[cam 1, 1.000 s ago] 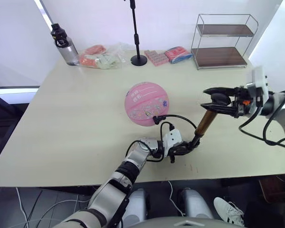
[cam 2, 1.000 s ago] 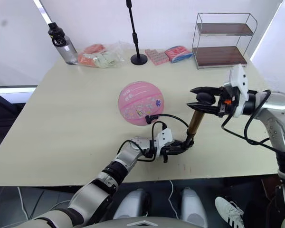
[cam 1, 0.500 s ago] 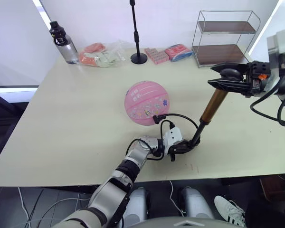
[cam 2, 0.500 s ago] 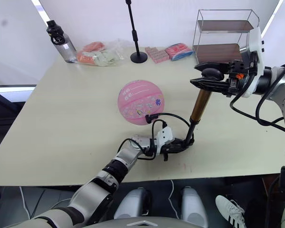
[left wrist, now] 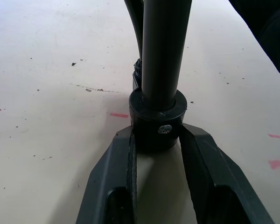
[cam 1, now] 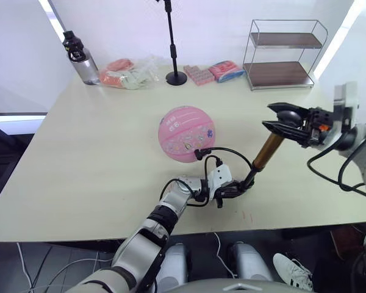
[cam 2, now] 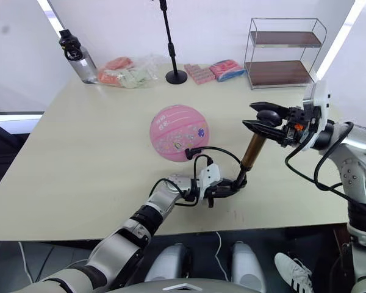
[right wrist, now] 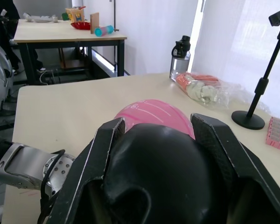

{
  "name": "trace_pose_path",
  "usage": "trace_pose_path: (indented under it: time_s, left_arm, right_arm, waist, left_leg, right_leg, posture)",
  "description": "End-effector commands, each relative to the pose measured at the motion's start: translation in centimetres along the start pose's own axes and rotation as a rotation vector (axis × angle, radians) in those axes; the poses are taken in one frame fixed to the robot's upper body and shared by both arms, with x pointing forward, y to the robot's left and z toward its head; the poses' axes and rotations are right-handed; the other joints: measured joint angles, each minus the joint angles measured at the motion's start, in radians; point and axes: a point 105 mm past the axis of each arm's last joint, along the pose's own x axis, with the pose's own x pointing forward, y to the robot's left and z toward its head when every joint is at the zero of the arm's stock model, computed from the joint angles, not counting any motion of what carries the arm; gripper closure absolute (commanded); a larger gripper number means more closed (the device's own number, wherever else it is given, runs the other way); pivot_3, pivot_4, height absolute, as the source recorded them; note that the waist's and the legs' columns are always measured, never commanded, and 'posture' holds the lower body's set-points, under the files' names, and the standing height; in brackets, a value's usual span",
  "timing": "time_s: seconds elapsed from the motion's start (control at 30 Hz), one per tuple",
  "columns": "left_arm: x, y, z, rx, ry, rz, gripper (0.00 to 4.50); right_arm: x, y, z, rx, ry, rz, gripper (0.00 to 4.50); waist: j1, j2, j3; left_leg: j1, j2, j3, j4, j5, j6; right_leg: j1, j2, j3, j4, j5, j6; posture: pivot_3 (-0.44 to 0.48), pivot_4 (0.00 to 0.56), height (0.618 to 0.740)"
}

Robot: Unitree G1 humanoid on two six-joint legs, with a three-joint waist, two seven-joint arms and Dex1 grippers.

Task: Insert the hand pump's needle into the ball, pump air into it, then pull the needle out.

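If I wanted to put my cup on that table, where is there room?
The table's wide bare stretch left of the ball is free. The far edge is crowded: bottle, plastic bag, stand base, packets, wire shelf. Avoid the hand pump and both grippers.

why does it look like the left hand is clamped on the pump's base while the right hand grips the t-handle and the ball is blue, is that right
Not quite: the ball is pink, not blue, as the left eye view shows. The rest stands: the left hand is clamped on the base of the hand pump, and the right hand grips its T-handle.
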Motion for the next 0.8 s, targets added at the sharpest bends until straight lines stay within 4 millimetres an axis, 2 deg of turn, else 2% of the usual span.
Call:
trace_pose_path:
  time_s: [0.03,0.33,0.47,0.53,0.7,0.8]
  left_arm:
    - [-1.5,-1.9,-6.7,-0.151,0.220,-0.014,3.57]
    - [-1.5,-1.7,-6.5,-0.155,0.214,-0.005,3.57]
    - [-1.4,-1.8,-6.5,-0.156,0.214,-0.006,3.57]
    - [-1.4,-1.8,-6.5,-0.154,0.214,-0.007,3.57]
    - [-1.4,-1.7,-6.5,-0.153,0.215,-0.008,3.57]
    - [-1.4,-1.7,-6.5,-0.153,0.216,-0.008,3.57]
  right_arm:
    - [0.6,2.2,-5.1,0.151,0.108,0.076,2.74]
    - [-0.7,3.9,-12.1,0.256,0.198,-0.002,2.74]
    - [-1.2,3.8,-13.3,0.258,0.222,-0.021,2.74]
    - [-1.3,3.5,-13.1,0.242,0.225,-0.020,2.74]
    - [-0.2,1.9,-9.5,0.169,0.134,-0.016,2.74]
    - [0.4,0.8,-6.3,0.080,0.099,0.005,2.74]
  waist:
    - [0.000,0.000,-0.003]
    - [0.000,-0.006,-0.012]
    - [0.001,-0.007,-0.013]
    - [0.003,-0.006,-0.013]
    - [0.003,-0.006,-0.012]
    - [0.003,-0.001,-0.008]
  left_leg:
    - [0.000,0.000,0.000,0.000,0.000,0.000]
    - [0.004,0.001,0.000,-0.002,0.000,0.000]
    - [0.004,0.001,0.000,-0.002,0.000,0.000]
    - [0.004,0.001,0.000,-0.002,0.000,0.000]
    - [0.003,0.001,0.000,-0.002,0.000,0.000]
    - [0.002,0.001,0.000,-0.002,0.000,0.000]
  right_leg:
    - [0.000,0.000,0.000,0.000,0.000,0.000]
    - [0.001,0.001,0.000,0.000,-0.001,-0.002]
    - [0.001,0.001,-0.001,0.000,-0.001,-0.002]
    - [0.001,0.000,-0.001,0.000,-0.001,-0.002]
    - [0.001,-0.001,-0.001,0.000,-0.001,-0.002]
    - [0.001,-0.002,-0.001,0.000,-0.001,-0.002]
  posture:
    - [0.000,0.150,0.740]
    - [0.000,0.150,0.740]
    - [0.000,0.150,0.740]
    - [0.000,0.150,0.740]
    - [0.000,0.150,0.740]
    - [0.000,0.150,0.740]
